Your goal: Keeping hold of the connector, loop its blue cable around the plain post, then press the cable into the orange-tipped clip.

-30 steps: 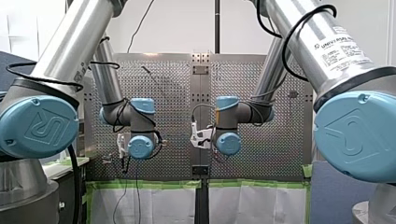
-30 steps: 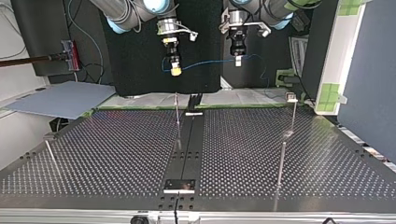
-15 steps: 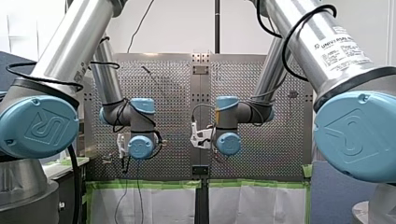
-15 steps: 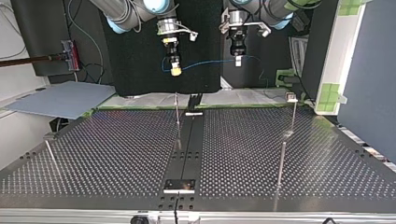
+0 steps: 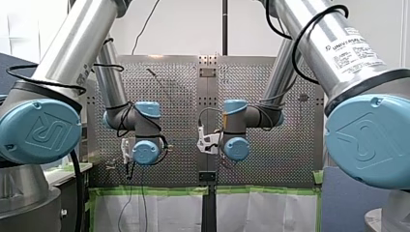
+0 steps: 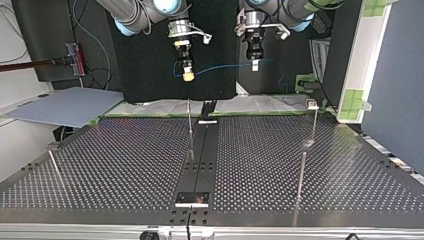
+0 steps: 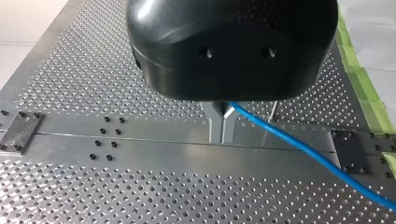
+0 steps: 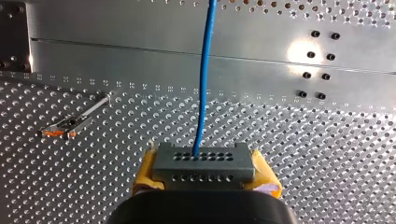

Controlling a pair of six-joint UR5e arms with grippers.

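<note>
My right gripper [image 8: 204, 173] is shut on a grey connector [image 8: 204, 161], which sits between its yellow pads [image 8: 145, 173]. A blue cable [image 8: 203, 84] leaves the connector and runs ahead over the perforated table. My left gripper [image 7: 222, 122] has its metal fingers shut on the same blue cable [image 7: 308, 151], which trails off to one side. In the top view both grippers hang high beyond the table's far edge, my right gripper [image 6: 188, 74] at the left and my left gripper [image 6: 255, 63] at the right, with the cable [image 6: 222, 66] slung between them. An orange-tipped clip [image 8: 60, 130] stands beside my right gripper.
Several thin posts rise from the perforated table [image 6: 125, 165]: one [image 6: 190, 122] near the middle rail, one with a small head [image 6: 313, 112] at the top view's right, one [image 6: 301, 175] nearer the camera, one [image 6: 55, 167] at the left. A dark rail [image 6: 200, 160] runs down the middle.
</note>
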